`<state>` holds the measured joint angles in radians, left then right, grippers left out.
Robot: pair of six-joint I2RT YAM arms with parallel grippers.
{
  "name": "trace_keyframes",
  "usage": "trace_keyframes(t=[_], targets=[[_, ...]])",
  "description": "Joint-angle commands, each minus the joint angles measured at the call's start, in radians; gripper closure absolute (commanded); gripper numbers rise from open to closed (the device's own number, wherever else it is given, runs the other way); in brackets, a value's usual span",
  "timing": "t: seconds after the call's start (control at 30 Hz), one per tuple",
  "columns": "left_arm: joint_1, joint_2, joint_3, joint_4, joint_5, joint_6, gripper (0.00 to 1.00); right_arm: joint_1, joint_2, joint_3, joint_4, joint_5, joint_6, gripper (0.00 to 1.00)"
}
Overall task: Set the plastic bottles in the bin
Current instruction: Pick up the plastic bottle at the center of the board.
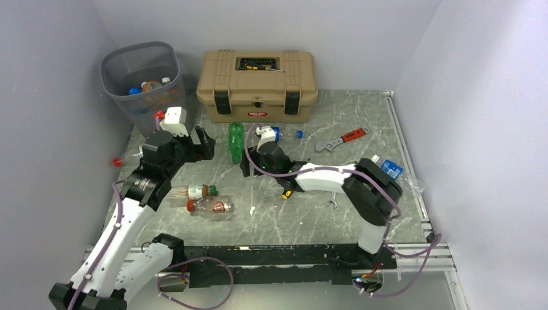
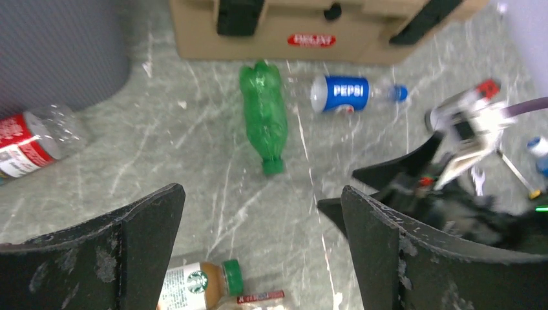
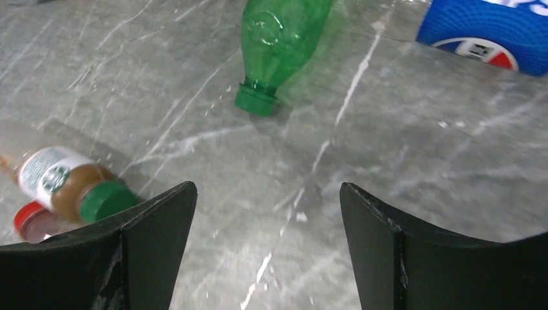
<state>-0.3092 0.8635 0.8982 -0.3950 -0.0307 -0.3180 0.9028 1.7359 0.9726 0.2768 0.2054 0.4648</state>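
The grey mesh bin stands at the back left with several bottles inside. A green bottle lies mid-table, a Pepsi bottle just right of it. A green-capped Starbucks bottle and a clear red-capped one lie nearer. A red-labelled bottle lies below the bin, and a blue-labelled one at the right edge. My left gripper hovers open, left of the green bottle. My right gripper is open and empty near its cap.
A tan toolbox stands at the back centre. A red-handled wrench lies to the right, with a yellow-tipped screwdriver and a small spanner near the right arm. The two grippers are close together. Walls enclose the table.
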Motion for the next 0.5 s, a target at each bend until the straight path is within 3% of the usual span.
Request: trace_keyframes(t=[0.0, 0.47], targets=[[-0.004, -0.069, -0.041, 0.076, -0.132, -0.045, 0.03, -0.001, 0.136, 0.141, 0.059, 0.007, 0.031, 0.15], [-0.004, -0.076, -0.036, 0.066, -0.138, -0.055, 0.03, -0.002, 0.431, 0.424, -0.035, 0.056, 0.092, 0.22]])
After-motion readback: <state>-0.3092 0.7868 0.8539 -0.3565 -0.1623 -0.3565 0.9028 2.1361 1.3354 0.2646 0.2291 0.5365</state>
